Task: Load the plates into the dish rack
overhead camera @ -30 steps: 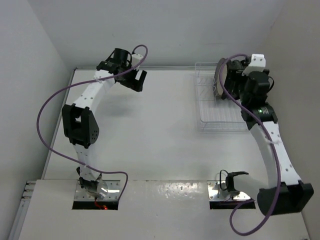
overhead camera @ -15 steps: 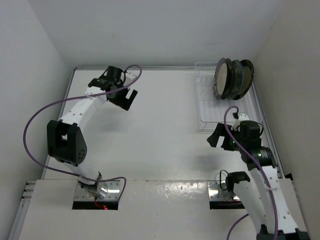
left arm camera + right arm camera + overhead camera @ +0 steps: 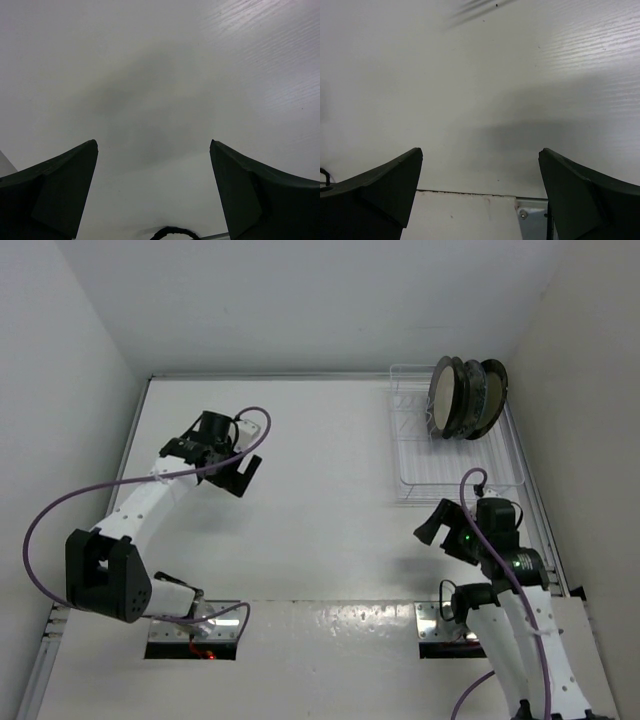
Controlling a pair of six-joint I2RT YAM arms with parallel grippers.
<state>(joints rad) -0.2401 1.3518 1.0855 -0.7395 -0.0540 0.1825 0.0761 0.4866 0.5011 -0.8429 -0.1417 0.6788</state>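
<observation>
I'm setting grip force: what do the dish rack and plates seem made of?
The dish rack: thin pale see-through bars, so clear plastic or white wire; cannot tell which. The plates: likely glazed ceramic, smooth cream face inside a dark rim, but too small to be sure.

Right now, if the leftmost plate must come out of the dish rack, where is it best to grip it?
Probably its upper rim, from above: the leftmost plate stands on edge in the dish rack, cream face open to the left, other plates close behind it.
</observation>
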